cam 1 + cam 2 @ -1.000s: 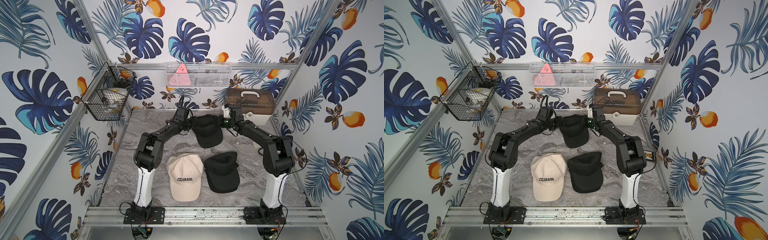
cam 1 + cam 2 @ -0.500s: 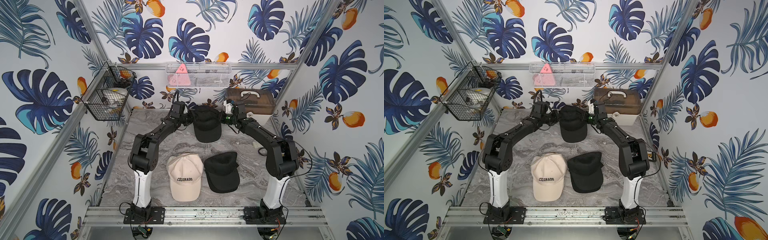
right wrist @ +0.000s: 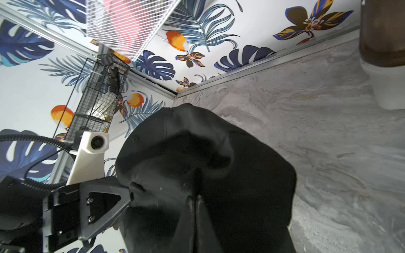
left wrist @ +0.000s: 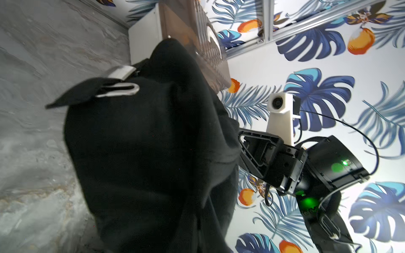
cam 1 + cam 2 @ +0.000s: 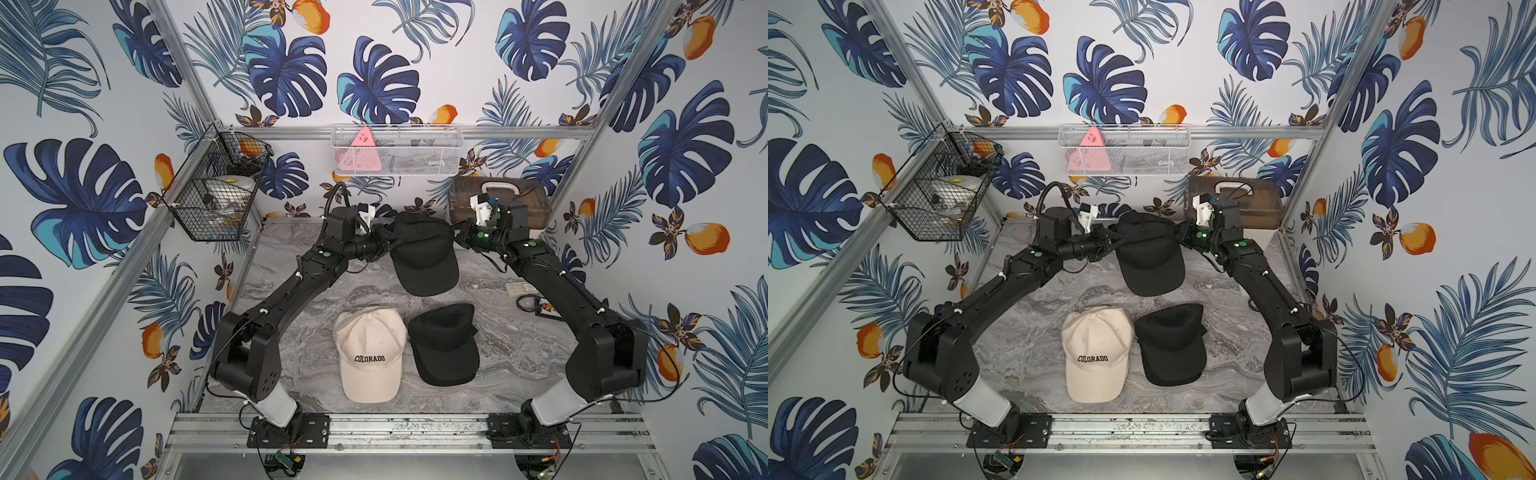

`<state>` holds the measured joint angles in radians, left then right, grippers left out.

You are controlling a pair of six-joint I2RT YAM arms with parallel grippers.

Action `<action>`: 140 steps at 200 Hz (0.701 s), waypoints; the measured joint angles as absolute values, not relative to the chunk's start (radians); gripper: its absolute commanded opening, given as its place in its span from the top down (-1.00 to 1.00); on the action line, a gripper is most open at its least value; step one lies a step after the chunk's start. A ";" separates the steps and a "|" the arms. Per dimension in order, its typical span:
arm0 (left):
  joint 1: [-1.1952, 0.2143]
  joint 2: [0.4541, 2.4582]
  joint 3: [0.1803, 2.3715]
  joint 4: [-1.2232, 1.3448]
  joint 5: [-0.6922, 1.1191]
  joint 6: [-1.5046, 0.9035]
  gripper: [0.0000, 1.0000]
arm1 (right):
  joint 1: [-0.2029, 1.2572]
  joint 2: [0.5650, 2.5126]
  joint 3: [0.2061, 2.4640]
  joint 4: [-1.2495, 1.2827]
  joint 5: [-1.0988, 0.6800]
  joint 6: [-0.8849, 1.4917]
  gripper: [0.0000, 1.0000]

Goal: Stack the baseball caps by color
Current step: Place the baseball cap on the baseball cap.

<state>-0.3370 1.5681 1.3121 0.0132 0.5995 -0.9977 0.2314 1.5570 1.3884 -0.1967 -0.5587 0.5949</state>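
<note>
At the back of the tabletop (image 5: 307, 357), the left jaws are pinched shut on one side of a held black cap (image 5: 426, 257). The right jaws are shut on its opposite side, so the crown hangs gathered between them in both top views. The right wrist view shows the left jaws biting a fold of the dark fabric. The left wrist view shows the cap's metal strap buckle (image 4: 118, 89) and the right jaws closed at the crown's edge. The brim points toward the front rail, and I cannot tell whether it touches the marble surface. Each arm reaches inward from its base on that rail, the left arm (image 5: 291, 286) and the right arm (image 5: 552, 286) bending toward the middle. Nearer the front, well apart from the held cap, a cream cap (image 5: 370, 357) lettered COLORADO lies brim forward. Just beside it on its right lies a second black cap (image 5: 444, 345). Behind the right jaws a brown box (image 5: 519, 208) with a white handle stands in the back right corner. A white mesh basket (image 5: 415, 158) hangs on the back wall, and a black wire basket (image 5: 208, 208) hangs on the left wall.
</note>
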 measured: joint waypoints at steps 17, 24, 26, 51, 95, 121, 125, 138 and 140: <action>-0.382 1.477 1.264 0.007 0.566 -1.000 1.00 | 0.229 1.477 1.354 -0.238 -0.578 0.602 1.00; -0.403 1.440 1.245 0.004 0.546 -1.004 1.00 | 0.228 1.446 1.340 -0.257 -0.585 0.602 1.00; -0.411 1.428 1.238 0.004 0.542 -1.007 1.00 | 0.228 1.436 1.335 -0.264 -0.586 0.603 1.00; -0.496 1.322 1.148 0.016 0.466 -1.049 1.00 | 0.226 1.319 1.268 -0.327 -0.598 0.603 1.00; -0.627 1.231 1.029 0.041 0.392 -1.126 1.00 | 0.221 1.133 1.147 -0.480 -0.563 0.603 1.00; -0.740 1.176 0.993 0.023 0.301 -1.111 1.00 | 0.221 1.031 1.060 -0.554 -0.541 0.614 1.00; -0.756 1.172 0.989 0.015 0.282 -1.099 1.00 | 0.221 1.016 1.049 -0.565 -0.538 0.613 1.00; -0.797 1.169 0.976 -0.007 0.238 -1.094 1.00 | 0.221 0.979 1.017 -0.594 -0.522 0.614 1.00; -0.804 1.169 0.974 -0.010 0.230 -1.092 1.00 | 0.221 0.975 1.013 -0.599 -0.519 0.614 1.00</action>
